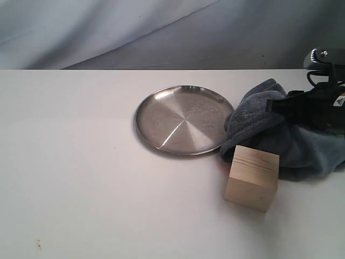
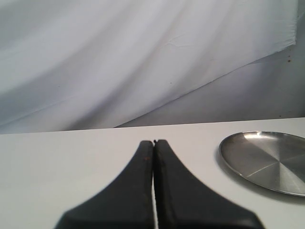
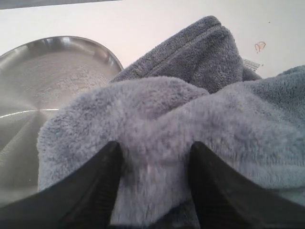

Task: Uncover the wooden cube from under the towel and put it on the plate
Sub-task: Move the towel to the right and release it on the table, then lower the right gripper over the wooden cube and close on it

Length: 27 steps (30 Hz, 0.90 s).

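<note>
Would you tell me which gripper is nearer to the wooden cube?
Right. The right gripper holds the towel just behind the wooden cube; the left gripper hangs shut over the table on the plate's left side, off the exterior view.

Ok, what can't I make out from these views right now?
Right wrist view: bunched towel hides whether the right gripper clamps it.
Exterior view: towel's far side cut off by frame edge.
Exterior view: wooden cube hides its own rear; contact with towel unclear.
</note>
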{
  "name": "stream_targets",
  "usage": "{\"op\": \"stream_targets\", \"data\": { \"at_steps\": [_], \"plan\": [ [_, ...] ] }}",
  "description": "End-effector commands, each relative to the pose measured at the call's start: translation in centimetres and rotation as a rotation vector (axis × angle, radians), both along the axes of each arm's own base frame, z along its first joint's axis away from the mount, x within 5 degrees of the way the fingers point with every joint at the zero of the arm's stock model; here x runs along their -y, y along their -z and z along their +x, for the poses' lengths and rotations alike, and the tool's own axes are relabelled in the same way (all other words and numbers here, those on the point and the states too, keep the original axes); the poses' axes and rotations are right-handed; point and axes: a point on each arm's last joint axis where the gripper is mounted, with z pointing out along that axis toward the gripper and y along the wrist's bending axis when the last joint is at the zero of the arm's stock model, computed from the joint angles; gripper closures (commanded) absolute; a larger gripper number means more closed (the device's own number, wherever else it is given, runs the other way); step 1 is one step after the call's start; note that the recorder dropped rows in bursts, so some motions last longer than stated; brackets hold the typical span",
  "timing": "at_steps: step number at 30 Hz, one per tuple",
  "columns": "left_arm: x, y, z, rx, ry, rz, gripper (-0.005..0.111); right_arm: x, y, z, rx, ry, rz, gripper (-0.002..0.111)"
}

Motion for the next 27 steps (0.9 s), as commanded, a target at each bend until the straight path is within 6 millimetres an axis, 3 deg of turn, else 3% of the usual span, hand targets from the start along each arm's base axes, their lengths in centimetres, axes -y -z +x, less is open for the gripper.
{"op": "stream_targets", "data": {
  "at_steps": [1,12,27],
  "plan": [
    [0.0,0.0,0.0,0.010,-0.003,-0.006,0.107,-0.1,-0.2,0.2,0.040,0.002,0.010,0.060],
    [0.0,0.0,0.0,0.010,-0.003,-0.006,0.107,-1.5,-2.3,0.0,0.205,-0.062,0.010,0.060],
    [0.0,0.0,0.0,0.010,-0.003,-0.006,0.107,-6.2,-4.1,-4.0,0.269,-0.400,-0.130,0.060]
  ]
}}
